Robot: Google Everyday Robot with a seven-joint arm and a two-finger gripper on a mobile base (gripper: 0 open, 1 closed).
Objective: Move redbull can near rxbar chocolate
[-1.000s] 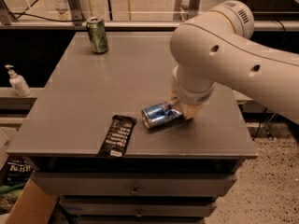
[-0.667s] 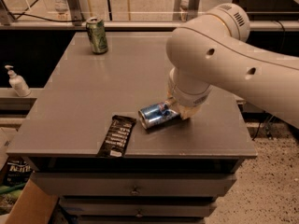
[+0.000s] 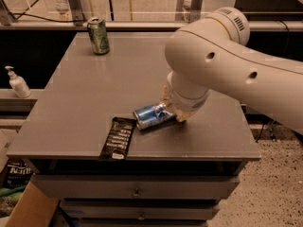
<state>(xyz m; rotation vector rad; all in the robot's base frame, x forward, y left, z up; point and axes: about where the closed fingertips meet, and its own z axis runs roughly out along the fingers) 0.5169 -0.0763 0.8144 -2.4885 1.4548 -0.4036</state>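
Observation:
The redbull can [image 3: 150, 117] lies on its side on the grey table [image 3: 85, 103], its silver end pointing left, almost touching the upper right corner of the rxbar chocolate [image 3: 118, 138]. The bar is a flat dark wrapper with white text near the table's front edge. My gripper [image 3: 171, 112] is at the can's right end, under the big white arm, and is opening around the can.
A green can [image 3: 98, 35] stands upright at the table's back left. A white pump bottle [image 3: 17, 82] stands on a ledge to the left. Drawers sit below the tabletop. A cardboard box [image 3: 28, 207] is on the floor at the front left.
The gripper and the redbull can have moved left toward the rxbar chocolate. The bar and the green can have not moved.

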